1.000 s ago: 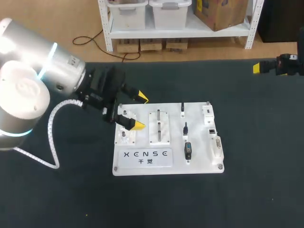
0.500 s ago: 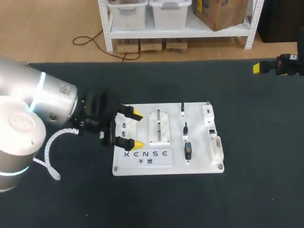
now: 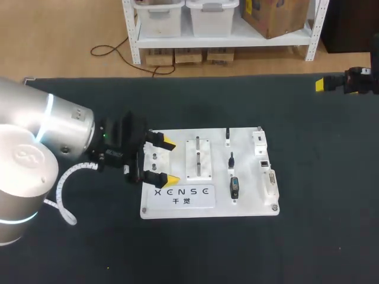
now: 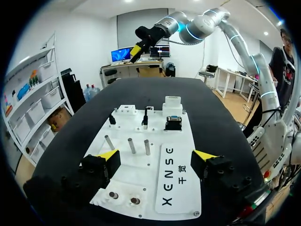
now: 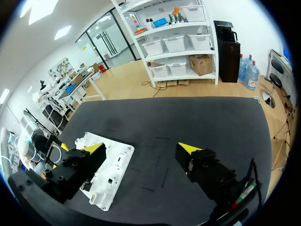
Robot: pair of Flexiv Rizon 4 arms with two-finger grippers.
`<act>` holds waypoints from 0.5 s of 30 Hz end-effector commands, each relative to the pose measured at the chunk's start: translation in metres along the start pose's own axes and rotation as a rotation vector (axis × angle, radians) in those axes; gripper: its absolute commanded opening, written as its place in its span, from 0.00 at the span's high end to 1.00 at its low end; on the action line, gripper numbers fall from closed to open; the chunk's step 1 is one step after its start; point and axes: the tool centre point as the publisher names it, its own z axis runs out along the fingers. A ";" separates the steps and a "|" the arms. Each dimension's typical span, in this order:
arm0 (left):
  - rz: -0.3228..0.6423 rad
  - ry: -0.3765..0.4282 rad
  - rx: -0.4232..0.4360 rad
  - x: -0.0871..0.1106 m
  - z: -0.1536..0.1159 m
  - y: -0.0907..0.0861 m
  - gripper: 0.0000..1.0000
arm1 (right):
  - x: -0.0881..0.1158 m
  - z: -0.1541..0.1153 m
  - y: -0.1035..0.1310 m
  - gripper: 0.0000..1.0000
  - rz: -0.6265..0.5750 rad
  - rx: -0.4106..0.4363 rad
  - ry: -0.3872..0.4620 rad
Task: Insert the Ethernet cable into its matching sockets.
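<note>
White board [image 3: 251,202] under L claw [image 3: 170,160], spread wide, empty (R claw [image 5: 141,148] too, well apart).

A robotics laboratory is suggested by a white rectangular socket board [image 3: 249,201] set on a black matted table [image 3: 314,236].

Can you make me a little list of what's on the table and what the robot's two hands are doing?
Table: black, with one white board on it
Board: holds sockets, metal pegs and a black plug
Left arm: jaws open over the board's left end, holding nothing
Right arm: jaws open at the table's far right edge, holding nothing
Cable: I can't pick one out
</note>
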 end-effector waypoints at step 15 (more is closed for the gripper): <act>0.002 -0.004 -0.001 0.001 0.001 0.000 0.00 | 0.009 0.039 0.113 0.00 -0.093 0.223 0.277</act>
